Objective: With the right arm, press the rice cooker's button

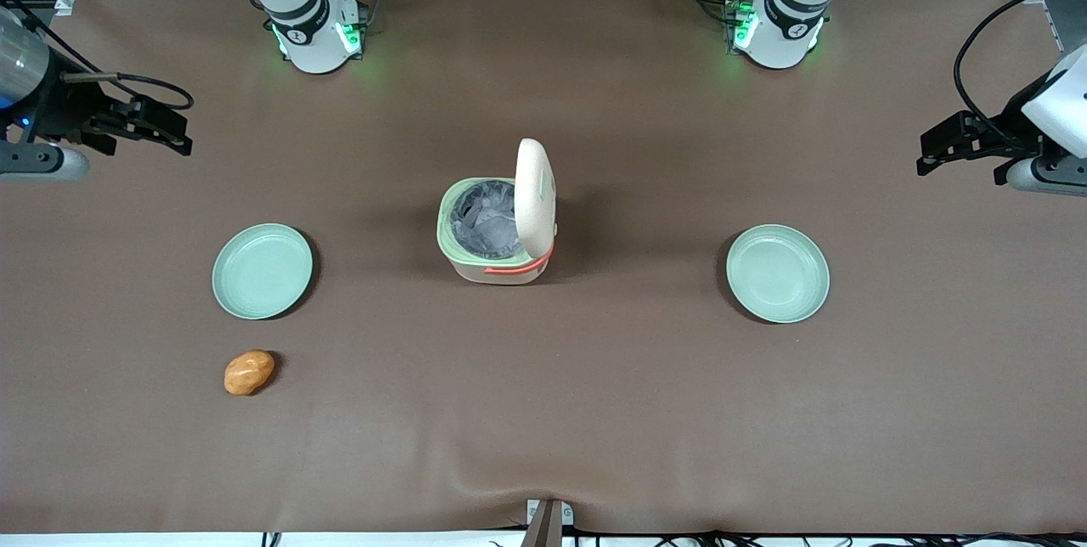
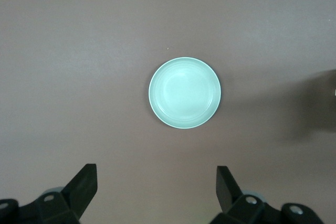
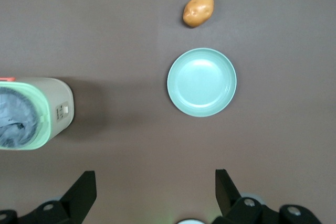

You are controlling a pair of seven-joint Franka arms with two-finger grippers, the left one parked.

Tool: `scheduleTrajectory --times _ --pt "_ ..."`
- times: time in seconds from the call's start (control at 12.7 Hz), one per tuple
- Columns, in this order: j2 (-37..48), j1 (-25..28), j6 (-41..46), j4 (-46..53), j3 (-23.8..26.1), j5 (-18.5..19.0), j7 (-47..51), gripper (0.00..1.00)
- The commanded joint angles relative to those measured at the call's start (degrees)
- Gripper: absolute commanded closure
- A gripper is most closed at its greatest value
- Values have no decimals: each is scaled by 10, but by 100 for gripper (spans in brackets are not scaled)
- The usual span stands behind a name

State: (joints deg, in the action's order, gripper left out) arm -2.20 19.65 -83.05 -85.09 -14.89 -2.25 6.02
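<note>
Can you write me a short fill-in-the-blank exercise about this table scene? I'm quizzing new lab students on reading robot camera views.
1. The rice cooker stands mid-table with its lid ____.
2. The potato lies nearer the front camera than the ____ green plate beside it.
3. The right arm's claw hangs above the table with its fingers ____, holding nothing.
4. The number of green plates on the brown table is ____.

Missing words: open; empty; open; two

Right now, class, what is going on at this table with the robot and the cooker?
Nothing is being handled. The right arm's gripper hangs open above the working arm's end of the table, well away from the rice cooker, whose lid stands open mid-table. A mint-green plate and a potato lie between them, the potato nearer the front camera.
</note>
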Motion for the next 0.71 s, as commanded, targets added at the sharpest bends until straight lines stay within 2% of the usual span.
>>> scheduleTrajectory --times 0.0,0.31,0.63 --pt "62 -9 -53 -96 7 8 -11 0" --pt "56 -30 -52 -78 7 10 -56 0" --pt "55 -54 -47 -62 7 14 -61 0"
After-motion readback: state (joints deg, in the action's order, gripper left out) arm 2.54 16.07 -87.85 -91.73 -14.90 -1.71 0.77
